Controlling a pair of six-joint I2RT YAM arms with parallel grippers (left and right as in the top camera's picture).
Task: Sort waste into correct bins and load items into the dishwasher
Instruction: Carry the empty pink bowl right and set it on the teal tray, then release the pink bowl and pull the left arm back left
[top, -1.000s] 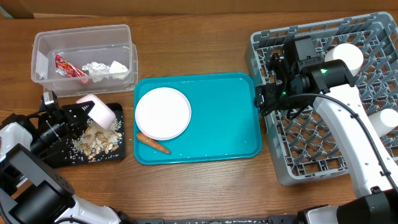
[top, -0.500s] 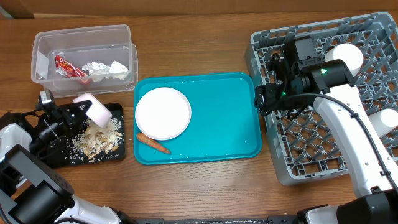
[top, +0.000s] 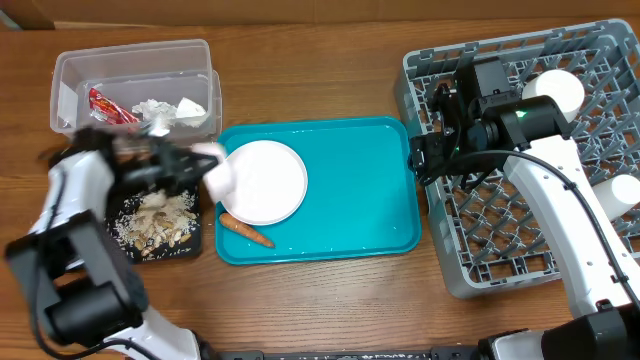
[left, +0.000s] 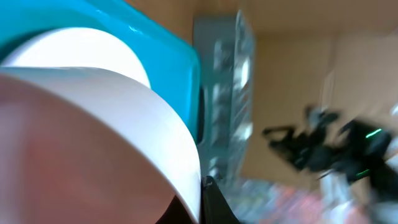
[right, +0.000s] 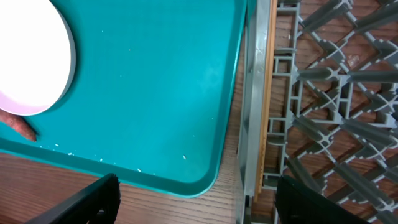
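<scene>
Cup, apparently clamped in left tool, overlaps tray's left edge; right tool apart over rack rim.

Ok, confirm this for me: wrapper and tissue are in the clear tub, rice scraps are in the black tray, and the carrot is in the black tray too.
Wrong on the carrot: it lies on the teal tray, just below the white plate, as the overhead view shows. The wrapper and tissue are in the clear tub, and the rice scraps are in the black tray.
</scene>
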